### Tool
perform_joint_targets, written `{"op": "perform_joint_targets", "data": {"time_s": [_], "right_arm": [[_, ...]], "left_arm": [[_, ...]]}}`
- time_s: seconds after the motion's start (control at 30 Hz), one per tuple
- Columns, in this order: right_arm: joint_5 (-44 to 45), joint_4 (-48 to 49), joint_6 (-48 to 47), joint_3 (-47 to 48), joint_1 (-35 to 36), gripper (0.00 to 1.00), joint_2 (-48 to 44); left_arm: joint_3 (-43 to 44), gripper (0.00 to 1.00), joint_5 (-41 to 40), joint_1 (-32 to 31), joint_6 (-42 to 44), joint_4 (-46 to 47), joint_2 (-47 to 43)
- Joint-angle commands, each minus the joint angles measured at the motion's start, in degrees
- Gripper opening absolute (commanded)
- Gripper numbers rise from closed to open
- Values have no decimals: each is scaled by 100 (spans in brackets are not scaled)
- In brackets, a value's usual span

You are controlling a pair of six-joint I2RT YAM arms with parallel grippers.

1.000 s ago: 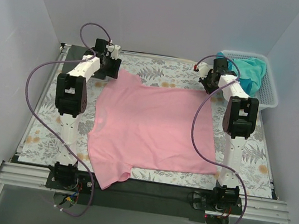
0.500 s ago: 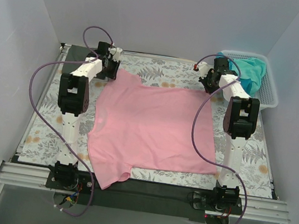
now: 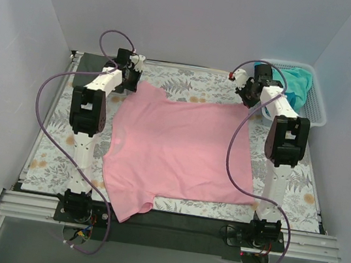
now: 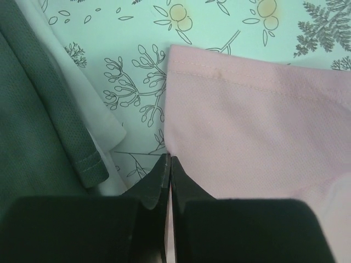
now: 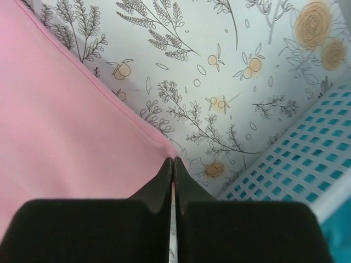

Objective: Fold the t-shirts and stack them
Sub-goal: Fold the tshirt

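Note:
The light pink t-shirt [image 3: 180,145] lies spread flat on the floral tablecloth [image 3: 54,146]. My left gripper [image 3: 133,80] is at its far left corner, jaws closed on the shirt's edge [image 4: 263,126] in the left wrist view, fingertips [image 4: 168,160] down at the cloth. My right gripper [image 3: 246,101] is at the far right corner, jaws closed on that corner [image 5: 66,120], fingertips [image 5: 173,160] at its tip. The dark charcoal grey t-shirt [image 4: 33,126] lies just left of the left gripper. The teal t-shirt [image 3: 295,80] sits bunched in the basket.
The white mesh basket [image 3: 317,112] stands at the far right, close to the right gripper, and its wall shows in the right wrist view [image 5: 307,159]. A white cloth edge [image 4: 82,87] lies between the grey shirt and the tablecloth. Walls enclose the table on three sides.
Both grippers have shifted slightly at the shirt's far corners, the left one a little to the right. The pink shirt lies as before.

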Motion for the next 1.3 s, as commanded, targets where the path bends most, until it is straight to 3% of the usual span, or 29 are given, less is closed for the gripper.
{"op": "perform_joint_targets", "data": {"time_s": [0.0,0.87,1.27], "right_arm": [[-147,16,-106,-72,-37,1,-597],[-684,-2,-404,-1372,-310,1,-1792],[-895,-2,-668,-2312,-389,1,-2250]], "left_arm": [[-157,0,179,60,-53,166,-799],[-2907,0,1103,446,545,641,-3453],[-4103,0,1446,473,975,421,-4456]]}}
